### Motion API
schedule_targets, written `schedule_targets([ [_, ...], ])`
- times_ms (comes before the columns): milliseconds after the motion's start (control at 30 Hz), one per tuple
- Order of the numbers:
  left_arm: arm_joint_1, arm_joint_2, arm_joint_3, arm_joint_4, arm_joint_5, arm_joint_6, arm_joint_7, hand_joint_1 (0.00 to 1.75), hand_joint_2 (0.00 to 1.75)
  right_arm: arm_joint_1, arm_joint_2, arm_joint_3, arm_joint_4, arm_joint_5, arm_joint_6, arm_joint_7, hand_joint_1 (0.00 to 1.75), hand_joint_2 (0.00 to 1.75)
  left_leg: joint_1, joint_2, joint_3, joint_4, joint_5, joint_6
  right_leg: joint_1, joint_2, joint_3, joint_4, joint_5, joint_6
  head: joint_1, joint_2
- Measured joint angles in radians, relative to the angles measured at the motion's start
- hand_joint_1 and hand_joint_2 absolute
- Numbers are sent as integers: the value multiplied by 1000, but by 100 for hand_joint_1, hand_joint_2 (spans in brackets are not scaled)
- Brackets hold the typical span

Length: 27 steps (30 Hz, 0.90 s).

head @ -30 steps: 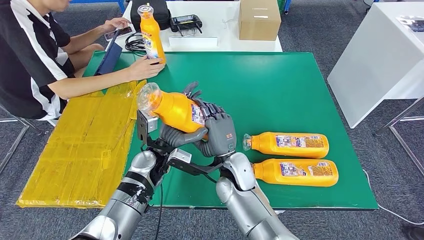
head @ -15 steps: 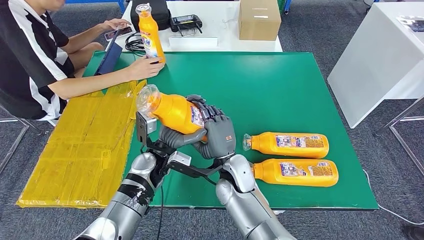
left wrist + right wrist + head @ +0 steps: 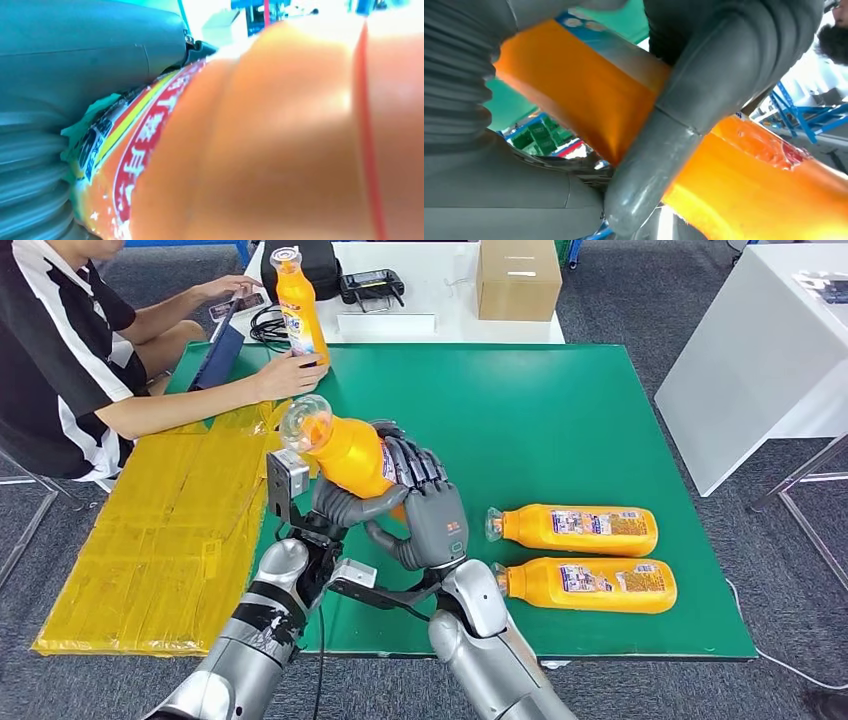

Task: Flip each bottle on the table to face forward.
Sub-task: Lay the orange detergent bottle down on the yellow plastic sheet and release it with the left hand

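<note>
Held bottle (image 3: 350, 453) tilted — cap up-left; left hand.

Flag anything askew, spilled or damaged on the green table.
No spill or damage shows. Two orange bottles lie on their sides near the table's right front. Another bottle is held tilted above it by the left hand.

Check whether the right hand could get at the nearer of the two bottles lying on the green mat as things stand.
Probably yes. The right hand is letting go of the raised bottle, which the left hand keeps holding. The path itself looks free: the nearer lying bottle sits on bare green mat on the robot's right.
</note>
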Motion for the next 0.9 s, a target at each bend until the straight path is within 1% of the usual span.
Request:
schedule_targets([
  [233, -9, 0, 14, -5, 4, 4, 9, 175, 175, 4, 0, -4, -30, 9, -2, 2, 0, 175, 0, 0, 0, 0, 0, 0, 0, 0, 0, 0, 0, 0, 0, 0],
  [600, -12, 0, 23, -5, 8, 3, 10, 175, 175, 6, -1, -5, -34, 17, -9, 4, 0, 175, 0, 0, 0, 0, 0, 0, 0, 0, 0, 0, 0, 0, 0, 0],
  [767, -24, 0, 40, -5, 10, 9, 14, 175, 175, 13, 0, -5, -36, 20, -16, 0, 0, 175, 0, 0, 0, 0, 0, 0, 0, 0, 0, 0, 0, 0, 0, 0],
  [900, -24, 0, 46, -4, 20, -2, 16, 175, 175, 15, 0, -5, -39, 24, -18, 0, 0, 175, 0, 0, 0, 0, 0, 0, 0, 0, 0, 0, 0, 0, 0, 0],
])
